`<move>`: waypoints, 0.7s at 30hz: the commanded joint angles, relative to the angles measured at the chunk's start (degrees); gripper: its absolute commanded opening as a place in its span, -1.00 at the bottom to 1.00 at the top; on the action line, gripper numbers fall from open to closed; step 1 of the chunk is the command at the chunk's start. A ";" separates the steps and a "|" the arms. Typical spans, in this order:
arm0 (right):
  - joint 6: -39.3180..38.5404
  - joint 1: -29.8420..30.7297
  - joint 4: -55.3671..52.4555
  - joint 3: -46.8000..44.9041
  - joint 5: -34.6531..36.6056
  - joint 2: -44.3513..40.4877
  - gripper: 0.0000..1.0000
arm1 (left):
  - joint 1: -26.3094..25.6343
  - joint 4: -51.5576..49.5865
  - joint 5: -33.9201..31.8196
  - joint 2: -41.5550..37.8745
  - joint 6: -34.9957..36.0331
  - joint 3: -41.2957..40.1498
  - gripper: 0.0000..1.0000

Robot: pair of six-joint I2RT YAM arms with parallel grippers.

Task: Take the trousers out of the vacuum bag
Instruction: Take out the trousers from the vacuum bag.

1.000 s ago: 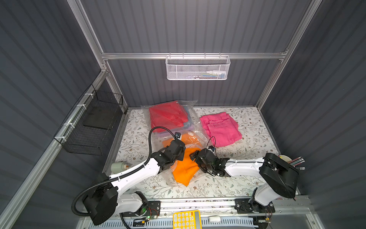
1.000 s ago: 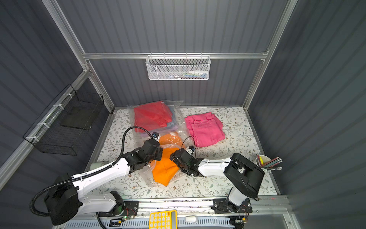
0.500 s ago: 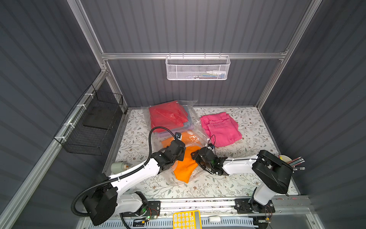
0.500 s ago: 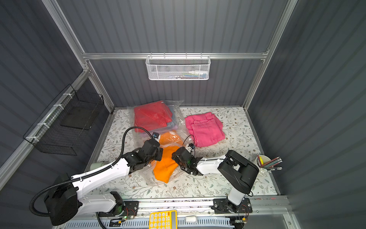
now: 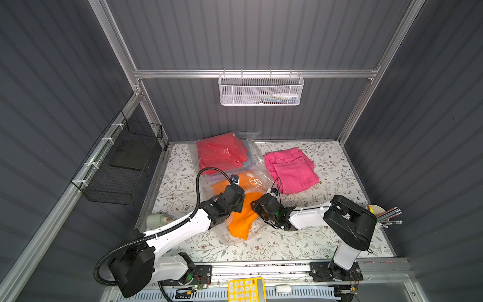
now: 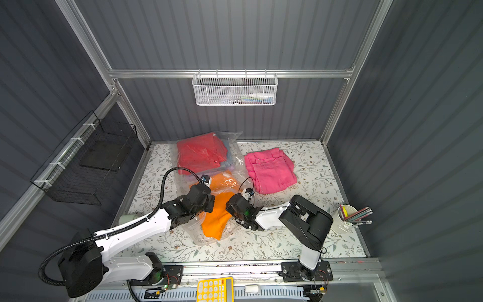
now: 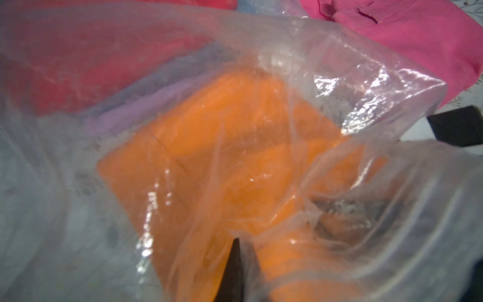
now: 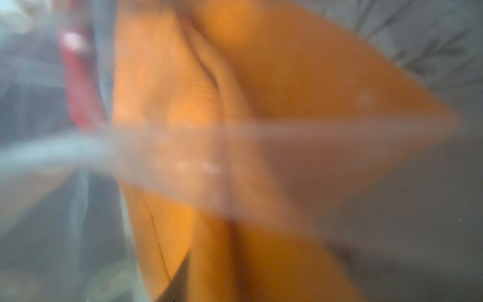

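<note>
The left gripper (image 5: 236,206) is pinched together on the crinkly clear film of the vacuum bag (image 5: 257,167), while the right gripper (image 5: 253,205), its jaw gap lost in blur, sits against the soft, folded orange trousers (image 5: 241,222) at the bag's near end.

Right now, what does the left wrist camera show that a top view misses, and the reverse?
Only the left wrist: a dark fingertip with film of the bag gathered against it, crinkles up close. Only a top view: the white basket, the black basket, the pencil cup, the calculator. Both: the bag holding orange trousers and red trousers, with pink trousers lying outside it.
</note>
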 commanded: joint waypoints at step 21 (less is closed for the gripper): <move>-2.89 -1.41 4.66 1.08 -1.74 -0.76 -1.00 | 0.34 -1.28 -1.15 -0.05 -0.98 1.88 -1.00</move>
